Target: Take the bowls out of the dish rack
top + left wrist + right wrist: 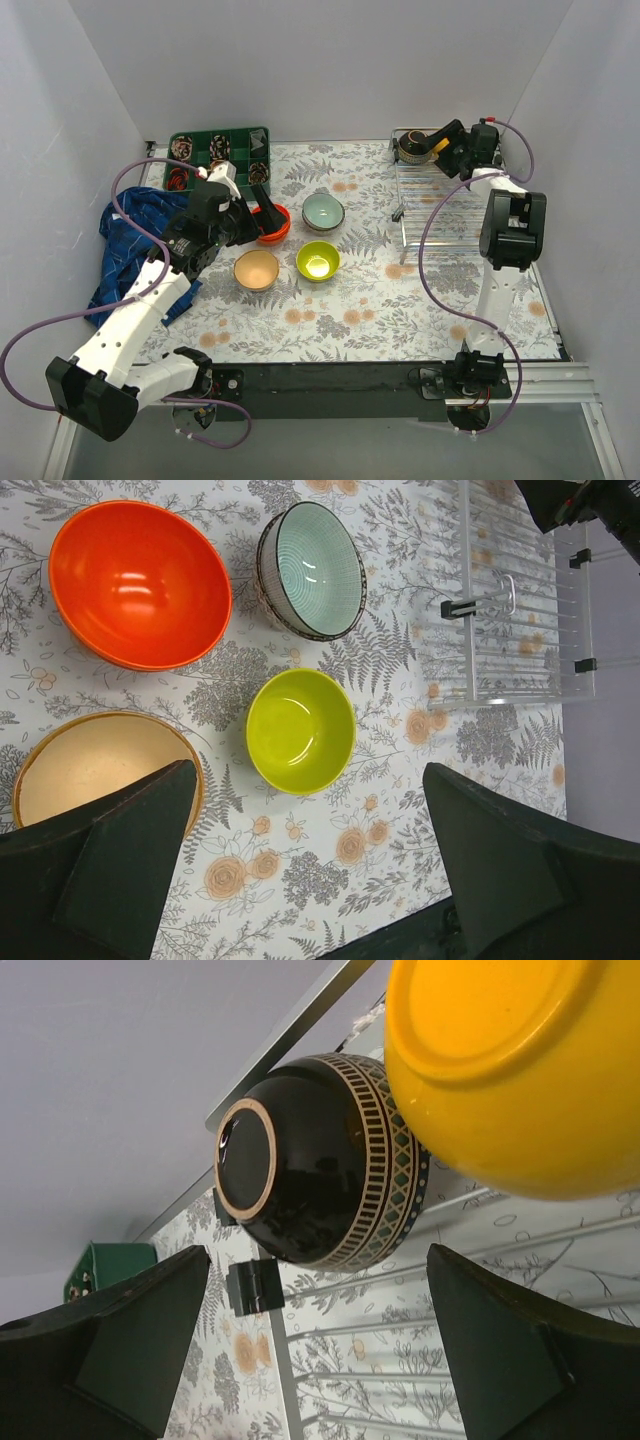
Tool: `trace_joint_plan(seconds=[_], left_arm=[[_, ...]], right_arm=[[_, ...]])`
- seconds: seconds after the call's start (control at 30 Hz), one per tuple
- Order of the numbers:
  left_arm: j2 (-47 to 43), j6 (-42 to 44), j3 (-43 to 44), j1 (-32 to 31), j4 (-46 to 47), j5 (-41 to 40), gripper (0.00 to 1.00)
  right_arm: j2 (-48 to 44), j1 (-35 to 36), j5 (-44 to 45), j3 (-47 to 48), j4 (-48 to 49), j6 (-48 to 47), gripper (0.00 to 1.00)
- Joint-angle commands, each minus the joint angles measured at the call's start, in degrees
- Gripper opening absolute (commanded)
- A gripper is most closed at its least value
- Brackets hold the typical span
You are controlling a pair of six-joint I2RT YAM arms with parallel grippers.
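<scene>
Top external view: the right gripper [447, 140], fingers spread and holding nothing, hangs over the far end of the dish rack [450, 215], just beside the dark brown bowl [409, 148] in the rack's far-left corner. The left gripper [258, 203], also spread and empty, hovers well apart from the rack, over four bowls on the floral table [400, 300]. The right arm is plainly the nearer one for the next pick.

Left wrist view: below the parted fingers [120, 870] sit the red-orange bowl [140, 580], pale mint bowl [312, 568], lime green bowl [300, 730] and beige bowl [95, 765], all upright and apart from one another. The rack's bare bars show at upper right.

Right wrist view: straight ahead of the open fingers [120, 1340], the dark bowl stands on edge on the wires. Its cream foot ring faces left and a lattice band runs round its glossy wall. The yellow-orange bowl [510, 1060] crowds its right side, underside to the camera. A clean grasp likely means taking one rim without nudging its neighbour.
</scene>
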Motion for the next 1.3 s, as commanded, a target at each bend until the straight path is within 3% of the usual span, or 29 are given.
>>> trace_joint_plan(seconds=[0.0, 0.37, 0.63, 1.03, 1.27], left_arm=[[-1.6, -1.3, 0.6, -0.1, -2.4, -1.3, 0.98], [-3.3, -3.3, 0.4, -0.1, -4.9, -3.5, 0.98], [-3.5, -4.4, 1.4, -0.1, -6.6, -4.2, 0.98], [-4.1, -5.4, 3.0, -0.1, -9.6, -5.4, 0.98], [-4.9, -5.8, 3.6, -0.1, -11.0, -6.3, 0.98]], right_arm=[[2.8, -0.1, -3.2, 3.5, 8.2, 3.2, 0.99], [7.0, 1.5, -0.6, 2.4, 11.3, 6.9, 0.98], [6.4, 3.6, 9.3, -1.1, 10.2, 14.1, 0.99], [9.3, 6.0, 17.4, 3.7, -1.1, 22.2, 0.99], [12.6, 6.5, 18.2, 9.5, -11.8, 23.4, 0.92]])
